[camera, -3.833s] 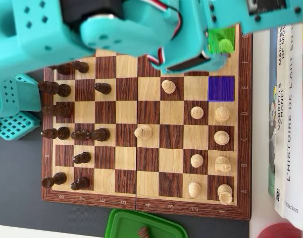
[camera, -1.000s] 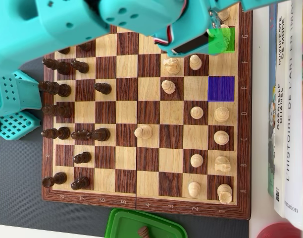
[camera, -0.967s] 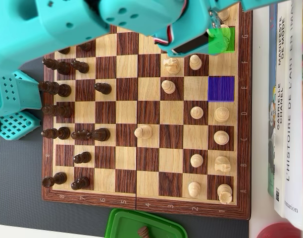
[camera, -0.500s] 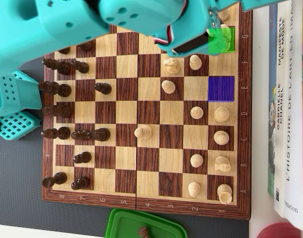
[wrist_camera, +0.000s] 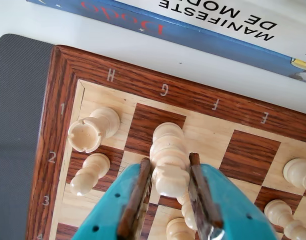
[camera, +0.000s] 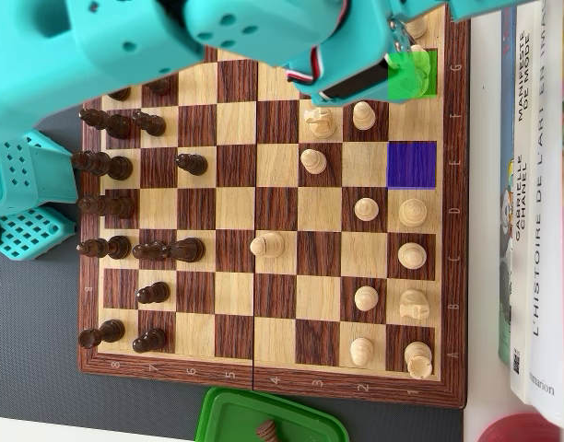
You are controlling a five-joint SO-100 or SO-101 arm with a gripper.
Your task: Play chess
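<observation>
In the wrist view the tool (wrist_camera: pixel 169 187) sits at bottom centre, clamped on a pale king (wrist_camera: pixel 168 160) over the G file. Just behind, upper left, stand a rook (wrist_camera: pixel 92 130) and a pawn (wrist_camera: pixel 89 173); the board's rim (wrist_camera: pixel 158 85) and books (wrist_camera: pixel 203 30) lie beyond. My guess: a tilted lift could swing the king's base into nearby pieces, toppling them, or the piece could slip from the grip.

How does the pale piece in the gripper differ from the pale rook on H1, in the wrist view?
The tall pale wooden piece sits clamped between the gripper fingers; the pale wooden rook on H1 stands free. The clamped piece is taller with a rounded top; the rook is squat with a notched crown. Both are light wood.
</observation>
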